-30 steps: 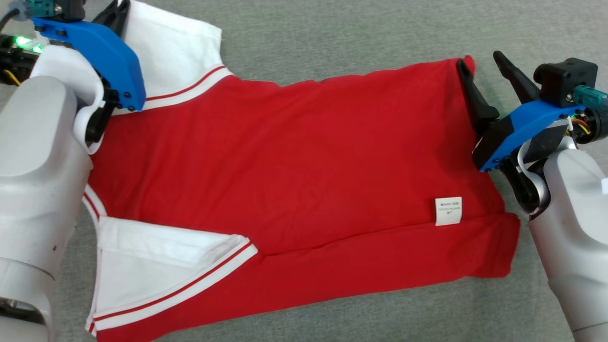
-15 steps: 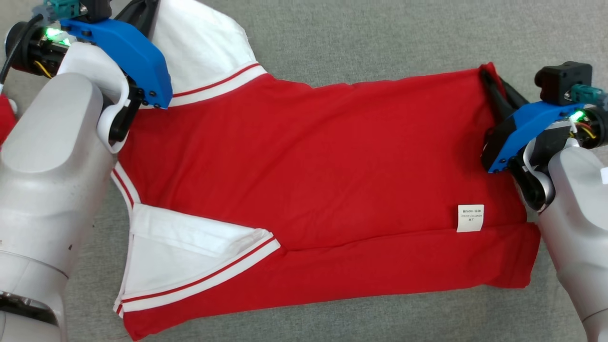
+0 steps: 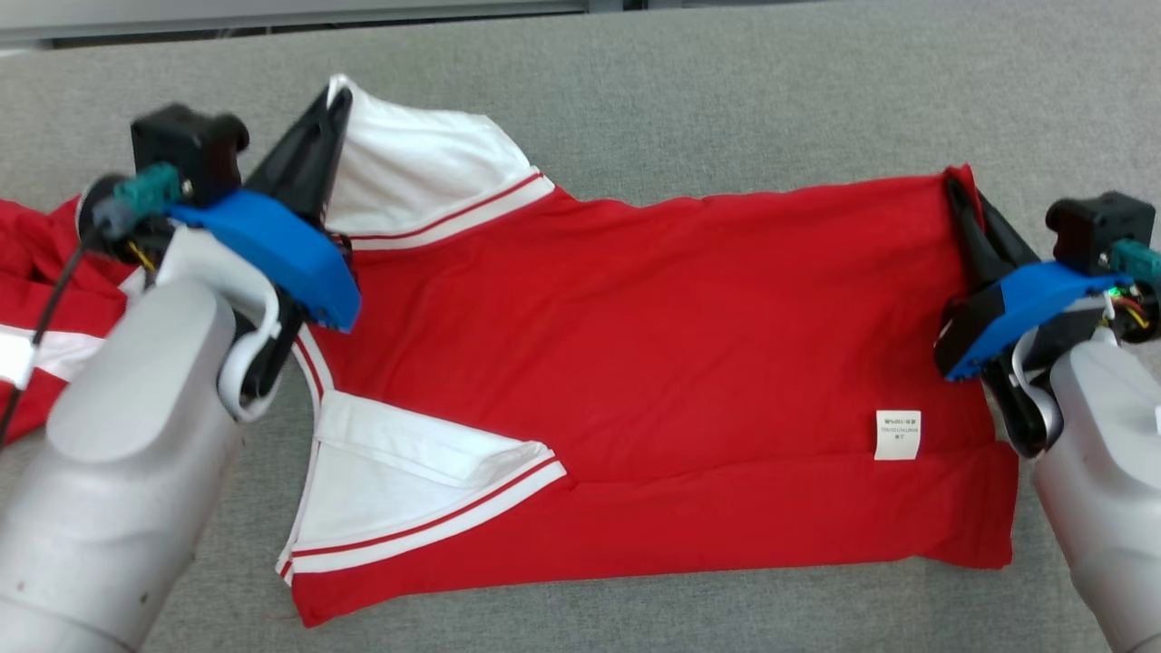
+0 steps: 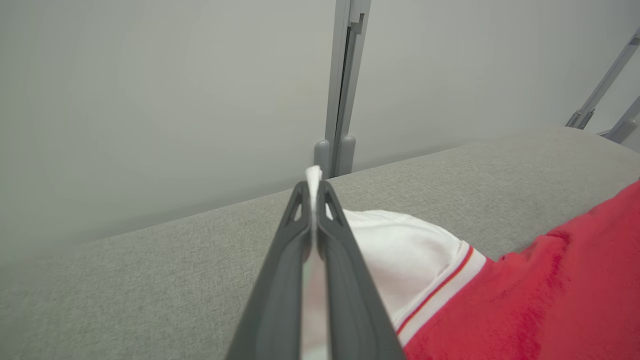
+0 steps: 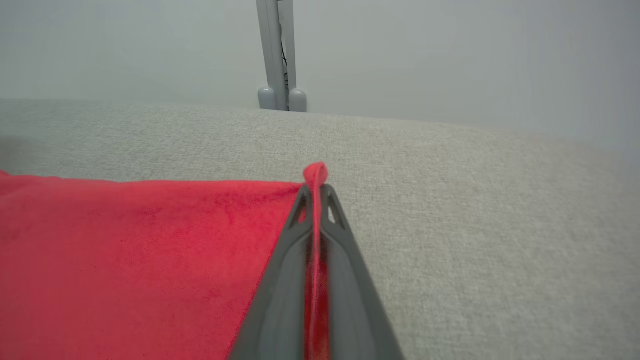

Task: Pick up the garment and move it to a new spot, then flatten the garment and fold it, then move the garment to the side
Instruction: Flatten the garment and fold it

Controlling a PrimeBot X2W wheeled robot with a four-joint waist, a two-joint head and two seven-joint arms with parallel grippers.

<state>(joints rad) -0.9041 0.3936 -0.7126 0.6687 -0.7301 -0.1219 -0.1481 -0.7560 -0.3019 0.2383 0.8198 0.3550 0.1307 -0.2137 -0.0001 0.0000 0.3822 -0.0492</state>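
The garment [image 3: 653, 363] is a red shirt with white, red-striped sleeves, spread across the grey surface with its near edge folded up and a white label [image 3: 898, 434] showing. My left gripper [image 3: 337, 91] is shut on the far white sleeve [image 4: 400, 250], pinching its edge between the fingers [image 4: 280, 280]. My right gripper [image 3: 957, 181] is shut on the far right corner of the red hem [image 5: 150, 250], a bit of red cloth sticking out past its fingertips [image 5: 302, 205].
Another red and white cloth [image 3: 36, 299] lies at the left edge behind my left arm. A pale wall with a grey upright post [image 5: 277, 55] rises behind the far edge of the grey surface [image 3: 726, 91].
My right gripper has closed on the hem corner. The head view has shifted, so the far edge of the surface and the cloth at the left now show.
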